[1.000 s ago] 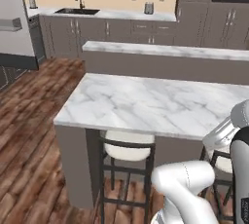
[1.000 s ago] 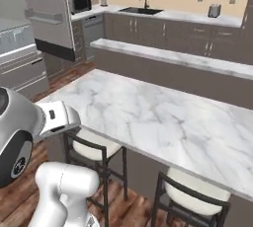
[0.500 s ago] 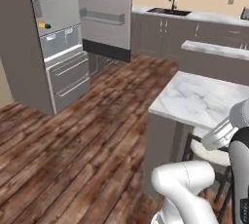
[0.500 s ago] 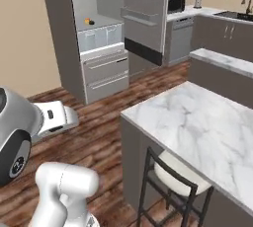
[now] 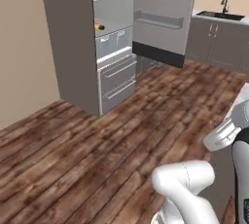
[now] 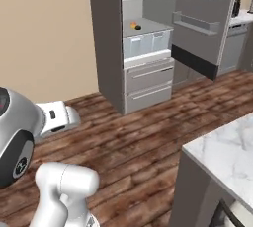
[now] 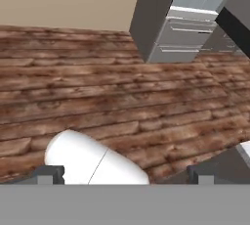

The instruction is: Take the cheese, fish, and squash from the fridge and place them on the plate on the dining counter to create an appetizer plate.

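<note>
The tall grey fridge (image 5: 73,47) (image 6: 111,43) (image 7: 156,18) stands open across the wood floor. On its pale shelf lies the small orange cheese (image 5: 98,26) (image 6: 133,24), with a small dark lump, apparently the squash (image 6: 139,26), touching its right side. The fish is too small to make out, and the plate is out of view. A corner of the white marble dining counter (image 6: 225,154) shows at the lower right. My gripper (image 7: 127,176) is open, with its two dark fingertips (image 7: 49,174) far apart above the floor and nothing between them.
The fridge's door (image 5: 163,13) (image 6: 205,18) hangs open to the right, with shelves on its inside. Below the food shelf are two translucent drawers side by side and two grey drawers (image 5: 116,79). Grey cabinets with a sink (image 5: 221,35) stand at the back right. A beige wall (image 5: 24,47) rises at the left.
The whole picture has swung from the dining counter and stools round to the open fridge, so the base has turned. The gripper has stayed open.
</note>
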### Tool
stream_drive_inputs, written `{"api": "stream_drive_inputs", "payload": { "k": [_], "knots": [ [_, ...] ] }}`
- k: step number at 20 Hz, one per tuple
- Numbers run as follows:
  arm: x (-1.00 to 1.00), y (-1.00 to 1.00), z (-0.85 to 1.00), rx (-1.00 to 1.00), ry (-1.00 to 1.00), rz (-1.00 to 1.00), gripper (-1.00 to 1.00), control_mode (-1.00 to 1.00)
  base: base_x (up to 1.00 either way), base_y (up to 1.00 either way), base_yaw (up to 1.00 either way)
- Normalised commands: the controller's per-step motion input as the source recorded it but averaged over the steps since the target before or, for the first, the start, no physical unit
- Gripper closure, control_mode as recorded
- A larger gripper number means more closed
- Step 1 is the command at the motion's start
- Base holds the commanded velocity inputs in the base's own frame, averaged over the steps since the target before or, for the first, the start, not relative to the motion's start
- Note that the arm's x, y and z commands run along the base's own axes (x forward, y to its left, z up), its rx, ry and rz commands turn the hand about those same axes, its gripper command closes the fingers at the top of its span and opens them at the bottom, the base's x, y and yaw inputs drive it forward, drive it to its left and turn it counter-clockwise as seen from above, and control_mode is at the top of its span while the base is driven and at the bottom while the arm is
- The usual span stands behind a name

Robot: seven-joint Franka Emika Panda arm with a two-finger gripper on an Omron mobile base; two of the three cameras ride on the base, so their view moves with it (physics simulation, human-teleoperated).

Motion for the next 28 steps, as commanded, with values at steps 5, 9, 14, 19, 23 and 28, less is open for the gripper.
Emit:
{"api": "stream_drive_inputs", "payload": {
  "k": [5, 9, 14, 19, 23, 28],
  "knots": [
    [0.00, 0.00, 0.00, 0.00, 0.00, 0.00, -1.00, 1.00, 1.00, 0.43, -0.04],
    [0.00, 0.00, 0.00, 0.00, 0.00, 0.00, -1.00, 1.00, 1.00, 0.19, -0.17],
    [0.00, 0.00, 0.00, 0.00, 0.00, 0.00, -1.00, 1.00, 1.00, 0.03, -0.19],
    [0.00, 0.00, 0.00, 0.00, 0.00, 0.00, -1.00, 1.00, 1.00, 0.00, -0.22],
    [0.00, 0.00, 0.00, 0.00, 0.00, 0.00, -1.00, 1.00, 1.00, -0.02, -0.22],
    [0.00, 0.00, 0.00, 0.00, 0.00, 0.00, -1.00, 1.00, 1.00, -0.19, -0.17]
  ]
}}
